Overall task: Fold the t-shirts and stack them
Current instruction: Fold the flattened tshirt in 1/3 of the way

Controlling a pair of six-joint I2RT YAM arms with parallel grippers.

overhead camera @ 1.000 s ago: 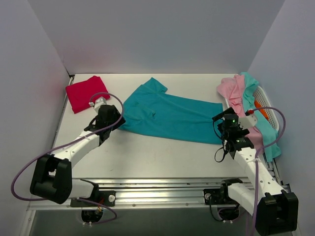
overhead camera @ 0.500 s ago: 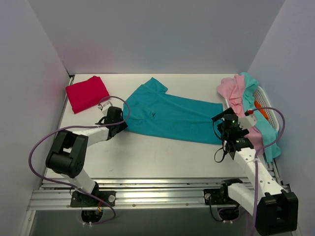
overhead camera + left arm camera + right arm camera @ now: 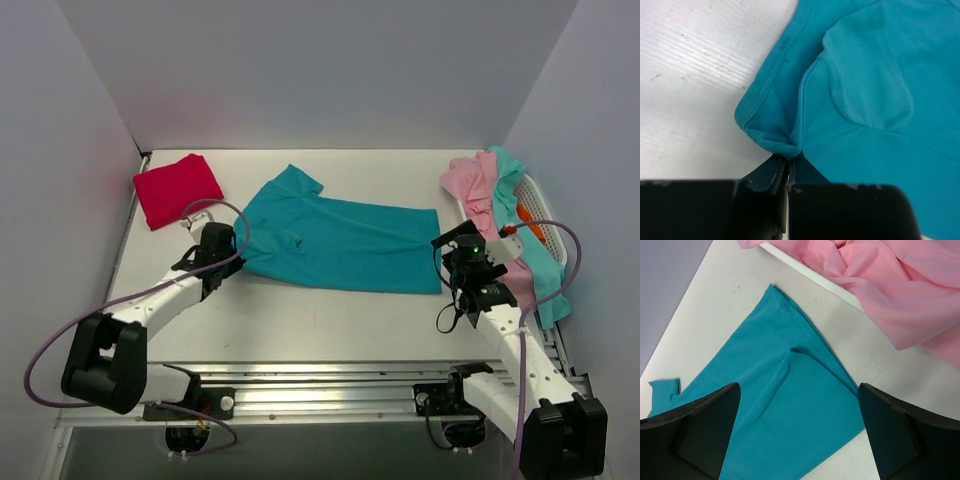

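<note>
Lying flat across the middle of the table (image 3: 300, 315), the teal t-shirt (image 3: 340, 245) has a hemmed edge at its left end pinched in the left gripper (image 3: 787, 167), jaws clamped tight on the cloth. The right gripper (image 3: 797, 390) hangs wide apart and empty over the shirt's right end. A folded red t-shirt (image 3: 178, 190) sits far left; pink (image 3: 470, 180) and aqua (image 3: 510, 165) t-shirts drape the basket (image 3: 545, 200) at right
</note>
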